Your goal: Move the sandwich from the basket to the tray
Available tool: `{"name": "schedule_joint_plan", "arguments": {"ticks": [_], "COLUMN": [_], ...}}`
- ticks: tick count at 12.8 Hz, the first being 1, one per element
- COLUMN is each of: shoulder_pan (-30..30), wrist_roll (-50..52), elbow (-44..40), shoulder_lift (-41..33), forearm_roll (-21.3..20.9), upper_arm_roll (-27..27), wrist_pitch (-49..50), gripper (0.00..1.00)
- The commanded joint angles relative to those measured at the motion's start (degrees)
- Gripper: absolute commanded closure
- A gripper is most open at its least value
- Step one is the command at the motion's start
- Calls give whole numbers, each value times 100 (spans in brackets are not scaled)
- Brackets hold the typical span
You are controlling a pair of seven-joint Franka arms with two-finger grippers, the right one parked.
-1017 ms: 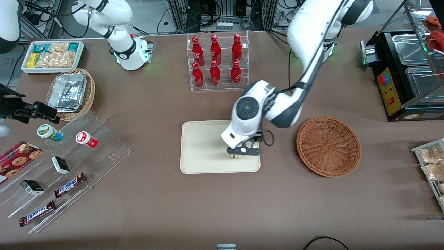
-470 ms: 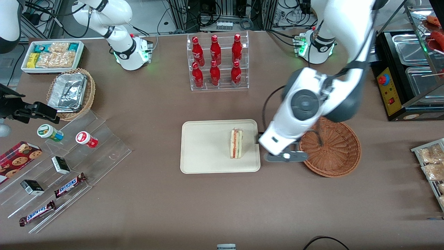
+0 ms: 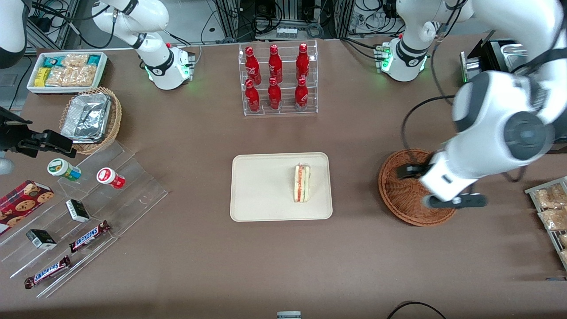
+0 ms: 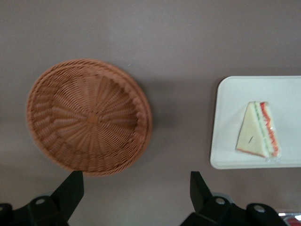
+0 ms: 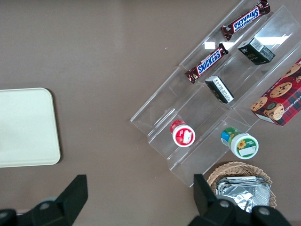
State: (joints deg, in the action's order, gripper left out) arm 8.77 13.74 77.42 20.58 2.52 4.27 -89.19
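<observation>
Since a moment ago I have swung away from the tray (image 3: 266,204) toward the working arm's end of the table, and my gripper (image 3: 454,201) now hangs above the basket (image 3: 401,195). Both fingers (image 4: 70,190) are spread wide with nothing between them. The sandwich (image 3: 302,183) lies on the tray, on its side toward the basket, well apart from me. Two bars (image 3: 88,235) on the clear stepped rack (image 3: 141,186) read SNICKERS. My forearm slopes down to the wrist.
</observation>
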Motion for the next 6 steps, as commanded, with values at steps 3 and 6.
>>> {"name": "schedule_joint_plan", "arguments": {"ticks": [3, 6], "shoulder_pan": [-480, -490], "wrist_roll": [-99, -99], "elbow": [124, 177], "shoulder_lift": [-607, -792], "forearm_roll": [55, 11], "upper_arm_roll": [57, 48], "wrist_pitch": [586, 684], "gripper": [0, 0]}}
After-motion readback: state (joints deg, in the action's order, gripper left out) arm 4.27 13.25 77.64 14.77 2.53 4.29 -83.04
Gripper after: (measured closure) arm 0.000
